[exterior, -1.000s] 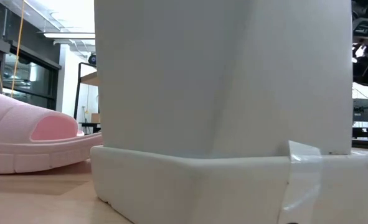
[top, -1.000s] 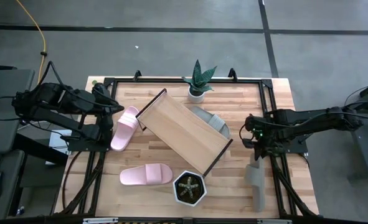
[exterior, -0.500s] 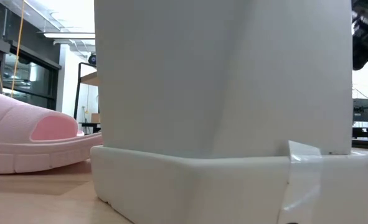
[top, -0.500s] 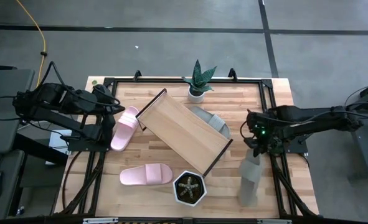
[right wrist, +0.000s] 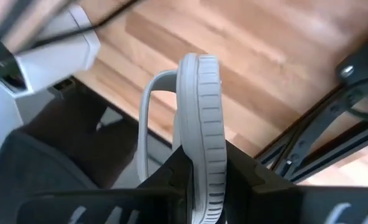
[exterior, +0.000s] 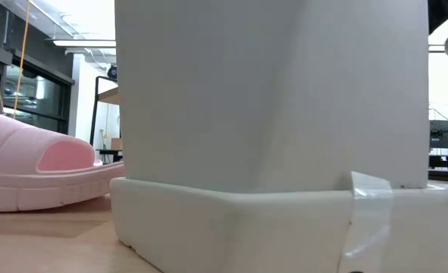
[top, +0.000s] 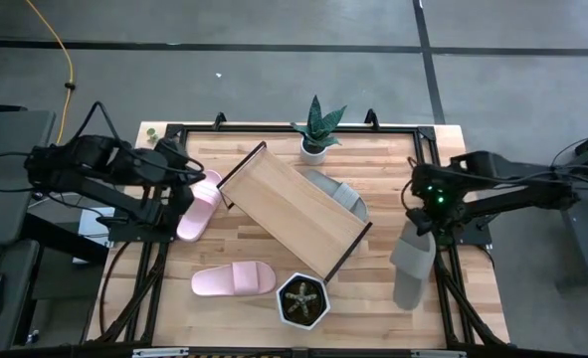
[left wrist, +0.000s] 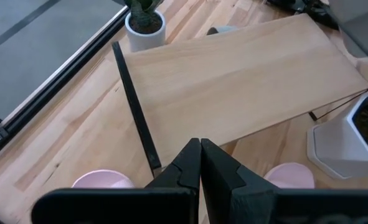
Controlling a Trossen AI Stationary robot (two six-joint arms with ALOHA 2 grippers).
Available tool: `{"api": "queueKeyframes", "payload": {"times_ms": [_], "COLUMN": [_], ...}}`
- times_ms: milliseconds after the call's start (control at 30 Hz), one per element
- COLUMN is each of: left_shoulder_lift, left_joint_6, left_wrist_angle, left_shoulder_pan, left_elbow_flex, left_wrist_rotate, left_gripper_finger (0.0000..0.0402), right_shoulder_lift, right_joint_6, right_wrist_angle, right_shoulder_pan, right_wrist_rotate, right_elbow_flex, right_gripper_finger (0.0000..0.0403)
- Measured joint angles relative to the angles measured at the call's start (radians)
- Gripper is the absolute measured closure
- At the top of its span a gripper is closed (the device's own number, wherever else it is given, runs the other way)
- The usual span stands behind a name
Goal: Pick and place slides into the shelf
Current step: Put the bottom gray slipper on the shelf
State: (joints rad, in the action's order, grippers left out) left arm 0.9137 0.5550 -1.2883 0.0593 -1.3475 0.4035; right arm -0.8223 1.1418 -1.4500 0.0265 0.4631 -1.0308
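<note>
Right wrist view: the right claw [right wrist: 199, 186] is clamped on the sole edge of a grey slide [right wrist: 199, 124], which hangs edge-on from that thin pinch, off the tabletop [top: 373, 298] near its right edge. Held by so little, the slide could twist or slip out as it swings toward the shelf [top: 292, 209], and I judge it might clip the shelf's black end frame [top: 348, 251] on the way.

Near the front edge stand a pink slide [top: 234, 279] and a white planter [top: 303, 302]; a wide arc could knock the planter. The shelf sits skewed at mid-tabletop with a second grey slide [top: 338, 194] just beside its far side. Toward the left edge lies another pink slide [top: 200, 204], where the left claw [left wrist: 200, 165] waits, fingers together and empty.
</note>
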Motion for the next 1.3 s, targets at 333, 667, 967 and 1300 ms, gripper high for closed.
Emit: {"api": "queueKeyframes", "payload": {"times_ms": [333, 667, 967, 1300], "left_shoulder_lift": [0.035, 0.022, 0.022, 0.023], "left_joint_6": [0.001, 0.003, 0.004, 0.005], "left_wrist_angle": [0.000, 0.004, 0.005, 0.005], "left_shoulder_pan": [0.000, 0.000, 0.000, 0.000], "left_elbow_flex": [0.000, 0.000, 0.000, 0.000], "left_wrist_rotate": [-0.011, -0.027, -0.038, -0.038], "left_gripper_finger": [0.0401, 0.0401, 0.0401, 0.0401], "right_shoulder_lift": [0.000, -0.001, -0.001, 0.000], "right_joint_6": [0.025, 0.025, 0.020, -0.027], "right_wrist_angle": [-0.093, -0.122, -0.122, -0.122], "right_shoulder_pan": [0.000, 0.000, 0.000, 0.000], "right_wrist_rotate": [-0.149, -0.254, -0.377, -0.514], "right_elbow_flex": [-0.224, -0.396, -0.569, -0.719], "right_gripper_finger": [0.0364, 0.0364, 0.0364, 0.0380]}}
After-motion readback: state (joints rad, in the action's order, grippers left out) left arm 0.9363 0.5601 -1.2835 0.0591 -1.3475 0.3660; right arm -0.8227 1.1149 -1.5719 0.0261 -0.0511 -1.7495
